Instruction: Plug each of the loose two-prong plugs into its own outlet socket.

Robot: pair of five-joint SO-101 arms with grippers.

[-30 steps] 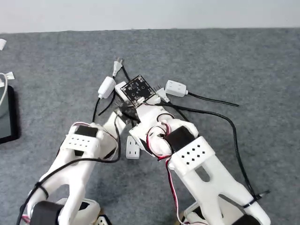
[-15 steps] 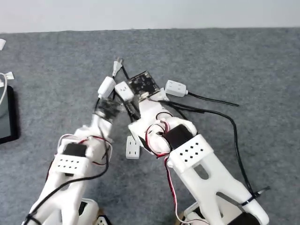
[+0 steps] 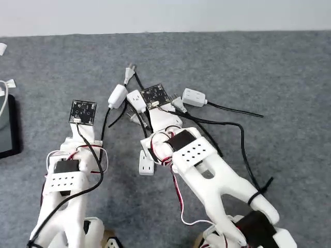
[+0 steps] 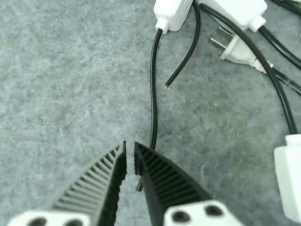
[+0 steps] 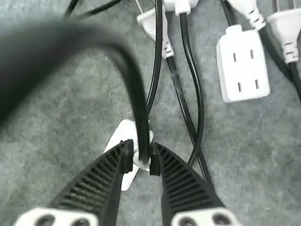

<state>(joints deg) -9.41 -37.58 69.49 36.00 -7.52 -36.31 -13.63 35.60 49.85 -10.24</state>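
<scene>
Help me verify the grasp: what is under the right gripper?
A white outlet socket with its black cable, pinched between the fingers, on carpet. The fingers cover part of it; slots cannot be seen.

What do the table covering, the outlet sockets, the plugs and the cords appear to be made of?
Table covering: grey felt or low-pile carpet, matte, fuzzy fibres showing. Outlet socket and plug: white moulded plastic, smooth, lightly glossy; prongs look metallic. Cord: black, probably rubber or vinyl sheath, smooth, bends freely.

Grey carpet point(image 3: 258, 67); plugs point(image 3: 128, 76), sockets point(image 3: 194, 96), cables point(image 3: 235, 110)
</scene>
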